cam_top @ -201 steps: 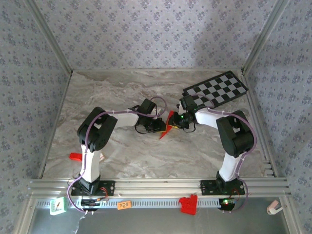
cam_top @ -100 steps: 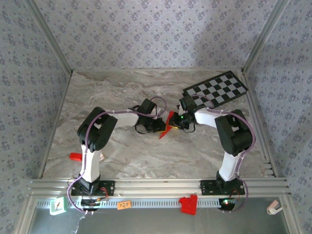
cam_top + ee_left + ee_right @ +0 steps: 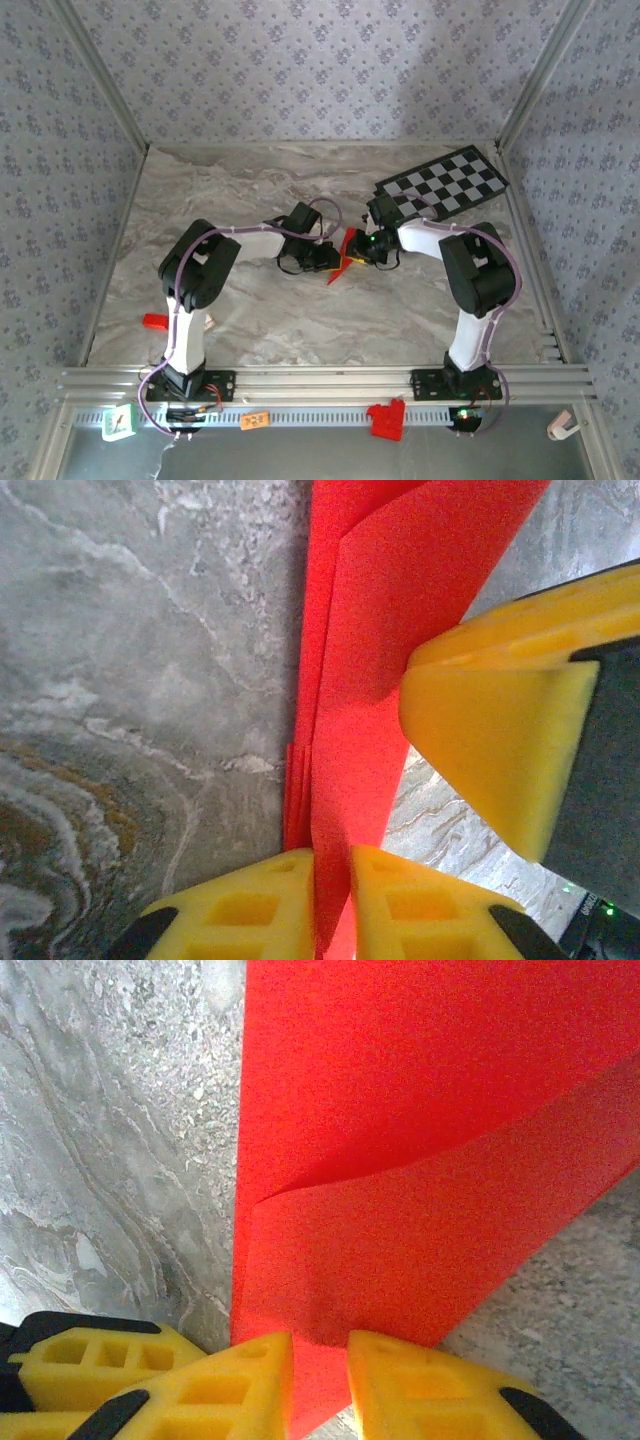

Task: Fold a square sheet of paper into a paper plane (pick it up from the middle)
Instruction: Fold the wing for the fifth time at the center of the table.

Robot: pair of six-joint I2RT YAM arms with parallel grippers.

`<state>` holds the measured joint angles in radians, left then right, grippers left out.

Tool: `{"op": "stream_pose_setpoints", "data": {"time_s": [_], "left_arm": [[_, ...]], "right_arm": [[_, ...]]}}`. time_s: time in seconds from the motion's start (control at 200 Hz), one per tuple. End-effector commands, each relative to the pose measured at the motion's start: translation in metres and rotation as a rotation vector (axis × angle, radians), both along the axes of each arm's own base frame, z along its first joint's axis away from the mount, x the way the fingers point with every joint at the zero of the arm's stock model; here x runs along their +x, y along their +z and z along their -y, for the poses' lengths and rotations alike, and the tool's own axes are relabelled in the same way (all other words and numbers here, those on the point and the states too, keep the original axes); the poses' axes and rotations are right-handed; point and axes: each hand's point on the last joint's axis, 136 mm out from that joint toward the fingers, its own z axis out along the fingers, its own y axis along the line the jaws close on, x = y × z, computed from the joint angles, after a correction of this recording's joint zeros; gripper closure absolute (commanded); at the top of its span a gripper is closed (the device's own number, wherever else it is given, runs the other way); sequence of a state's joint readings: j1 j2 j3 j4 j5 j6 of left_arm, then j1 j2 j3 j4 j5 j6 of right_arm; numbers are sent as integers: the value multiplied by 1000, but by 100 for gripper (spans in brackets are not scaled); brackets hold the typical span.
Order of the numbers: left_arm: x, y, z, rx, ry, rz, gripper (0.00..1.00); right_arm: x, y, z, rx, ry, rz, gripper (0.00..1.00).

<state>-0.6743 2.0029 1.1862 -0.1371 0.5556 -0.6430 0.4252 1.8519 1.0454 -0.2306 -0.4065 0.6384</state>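
Paper: folded red paper (image 3: 343,262) mid-table, between both grippers; layered edges stacked
Left gripper (image 3: 330,865): part open around paper's edge
Right gripper (image 3: 320,1355): part open at same sheet
Room: bare table (image 3: 200,190) left; checkered board (image 3: 445,185) far-right

The bright red paper (image 3: 344,258), folded into long layers, stands on edge near the table (image 3: 250,320) centre

Paper (image 3: 341,266) between both end effectors (image 3: 330,259) (image 3: 360,249) (board (image 3: 445,185) behind, right)
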Motion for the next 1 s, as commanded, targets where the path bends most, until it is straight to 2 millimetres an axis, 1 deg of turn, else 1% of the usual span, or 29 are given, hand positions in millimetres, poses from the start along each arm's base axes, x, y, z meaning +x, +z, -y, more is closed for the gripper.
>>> {"op": "stream_pose_setpoints", "data": {"time_s": [0.0, 0.09, 0.145, 0.215, 0.31, 0.4, 0.455, 0.53, 0.65, 0.994], "left_arm": [[-7, 9, -19, 76, 36, -7, 80], [-1, 30, -21, 65, 62, 42, 74], [1, 39, -22, 59, 79, 62, 73], [3, 45, -22, 48, 103, 69, 73], [2, 55, -14, -6, 103, 75, 76], [-3, 62, 1, -77, 75, 62, 81], [-6, 62, 8, -102, 60, 49, 83], [-10, 55, 14, -115, 43, 24, 87], [-16, 48, 23, -134, 12, -15, 89], [-23, 11, 15, -51, 18, -71, 91]], "right_arm": [[-9, -22, 16, -101, -25, -72, 75], [-10, -23, 16, -106, -24, -78, 75], [-11, -24, 16, -111, -22, -84, 75], [-11, -24, 17, -115, -23, -90, 75], [-11, -24, 16, -119, -22, -96, 76], [-12, -24, 17, -124, -21, -102, 76], [-12, -24, 16, -123, -19, -103, 76], [-12, -24, 16, -123, -20, -105, 76], [-11, -24, 16, -123, -20, -105, 76], [-12, -22, 14, -119, -17, -109, 76]]}}
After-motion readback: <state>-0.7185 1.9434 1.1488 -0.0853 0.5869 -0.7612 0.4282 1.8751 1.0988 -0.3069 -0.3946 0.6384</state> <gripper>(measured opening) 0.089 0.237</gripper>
